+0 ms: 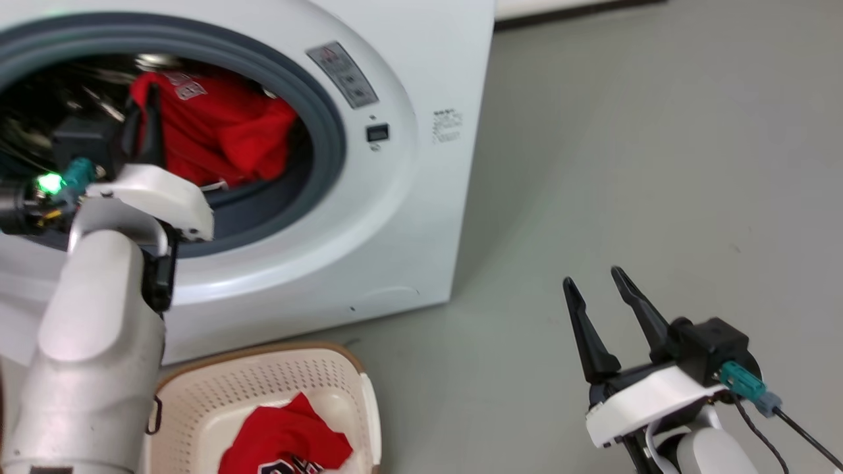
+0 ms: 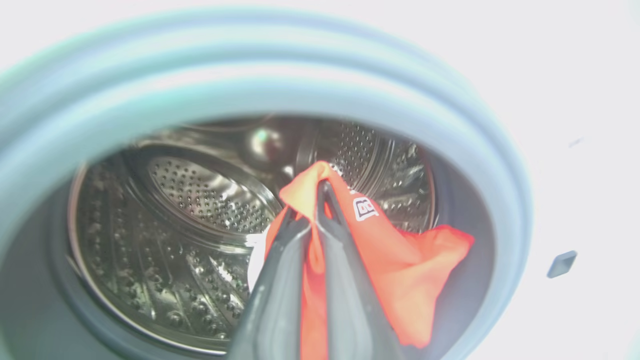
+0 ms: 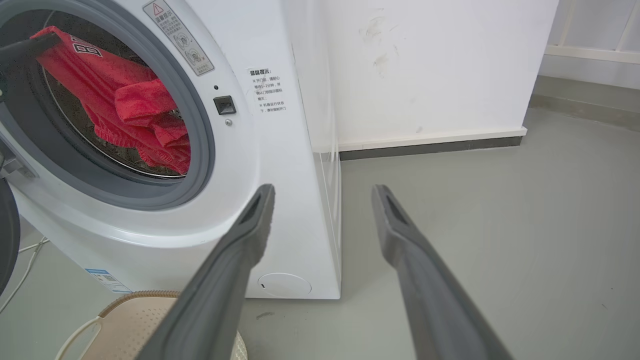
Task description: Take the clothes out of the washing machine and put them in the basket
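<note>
The robot's left gripper [image 2: 307, 202], reaching through the porthole of the washing machine [image 1: 408, 217], pinches a fold of a red garment [image 1: 224, 131] between its closed fingers, and the cloth hangs from them inside the perforated drum [image 2: 200, 190]. Another red garment [image 1: 283, 438] lies in the basket [image 1: 263, 375] on the floor [image 1: 658, 164] just in front of the machine. The right gripper [image 1: 593, 276] hangs spread and empty, well apart to the side. The job looks about half done: one piece is in the basket, and this one has yet to be drawn out and dropped in. Whether more lies deeper in the drum cannot be told.
</note>
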You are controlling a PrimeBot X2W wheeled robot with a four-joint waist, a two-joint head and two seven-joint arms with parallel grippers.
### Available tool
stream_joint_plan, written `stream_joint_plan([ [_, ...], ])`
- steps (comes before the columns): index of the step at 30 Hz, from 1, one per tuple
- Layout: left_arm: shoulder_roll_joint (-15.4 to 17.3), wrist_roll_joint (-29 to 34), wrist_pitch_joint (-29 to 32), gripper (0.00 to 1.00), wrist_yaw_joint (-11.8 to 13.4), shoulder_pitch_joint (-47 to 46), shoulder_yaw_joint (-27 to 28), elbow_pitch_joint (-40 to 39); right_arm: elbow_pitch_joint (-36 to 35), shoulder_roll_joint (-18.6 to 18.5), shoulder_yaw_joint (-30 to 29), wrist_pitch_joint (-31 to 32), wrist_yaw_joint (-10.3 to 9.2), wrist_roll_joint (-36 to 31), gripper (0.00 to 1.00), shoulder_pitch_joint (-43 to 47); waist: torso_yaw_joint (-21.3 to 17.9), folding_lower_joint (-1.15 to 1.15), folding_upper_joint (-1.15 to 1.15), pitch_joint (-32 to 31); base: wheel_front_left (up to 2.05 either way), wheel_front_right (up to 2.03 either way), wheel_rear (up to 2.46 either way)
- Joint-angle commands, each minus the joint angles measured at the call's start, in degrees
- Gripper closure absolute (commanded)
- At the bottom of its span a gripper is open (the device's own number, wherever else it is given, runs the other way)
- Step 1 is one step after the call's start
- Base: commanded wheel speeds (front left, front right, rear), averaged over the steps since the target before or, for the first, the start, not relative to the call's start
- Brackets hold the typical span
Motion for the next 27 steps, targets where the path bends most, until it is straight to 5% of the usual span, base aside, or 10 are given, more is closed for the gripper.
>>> stream_joint_plan([
  [1,-0.33,-0.26,-0.50,1.00,-0.05,1.17,-0.06,-1.49,-0.40,-0.06,-0.37,0.38,-0.02,-0.33,0.00,1.11,2.91,0.02,0.00,-3.63,0.00,0.00,0.00],
  [8,-2.10,-1.87,-0.35,1.00,0.05,8.66,-0.33,-14.13,-2.47,-0.05,-2.41,1.91,-0.02,-0.79,0.00,4.11,6.25,0.02,0.00,-6.71,0.00,0.00,0.00],
  [18,-4.30,-4.45,3.13,1.00,3.30,24.52,-0.91,-31.85,-4.78,-0.04,-3.27,3.72,-0.02,-1.48,0.00,5.86,9.68,0.02,0.00,-7.88,0.00,0.00,0.00],
  [27,-7.53,-8.21,1.78,1.00,3.78,36.25,-1.10,-22.50,-6.55,-0.04,-3.06,4.30,-0.02,-2.52,0.00,4.39,11.16,0.02,0.00,-3.07,0.00,0.00,0.00],
])
